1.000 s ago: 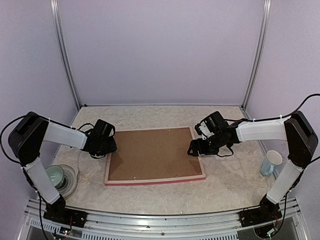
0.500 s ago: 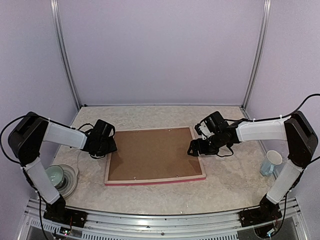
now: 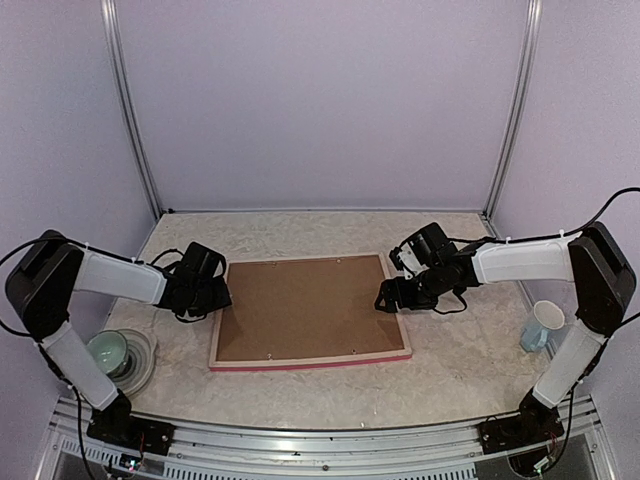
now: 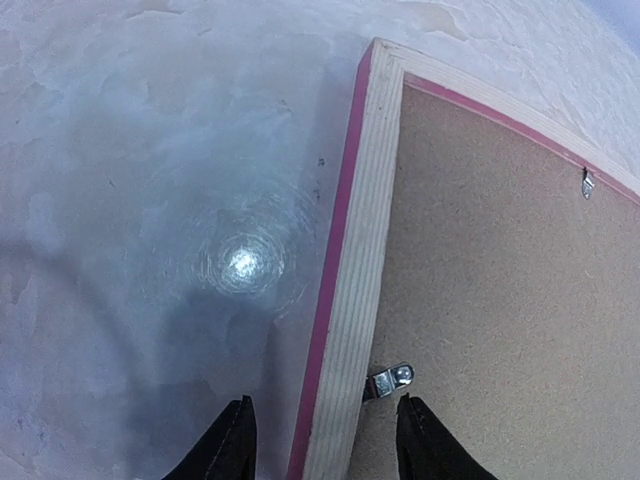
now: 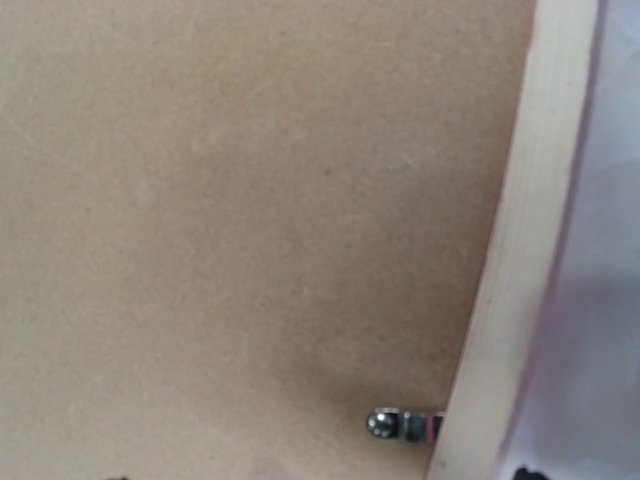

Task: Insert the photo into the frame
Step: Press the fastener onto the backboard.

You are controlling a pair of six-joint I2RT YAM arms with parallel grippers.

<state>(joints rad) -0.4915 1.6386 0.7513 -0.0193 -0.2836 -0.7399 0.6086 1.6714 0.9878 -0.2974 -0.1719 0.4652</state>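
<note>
We see left fingers (image 4: 232, 452) newly parted, astride frame (image 3: 300, 361) edge at nine o'clock, right fingers (image 3: 388, 296) spread at three o'clock

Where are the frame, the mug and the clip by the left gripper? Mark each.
frame (image 3: 310, 359), top view, its near rail.
mug (image 3: 543, 325), top view, its body.
clip (image 4: 390, 380), left wrist view, its metal tab.
</note>
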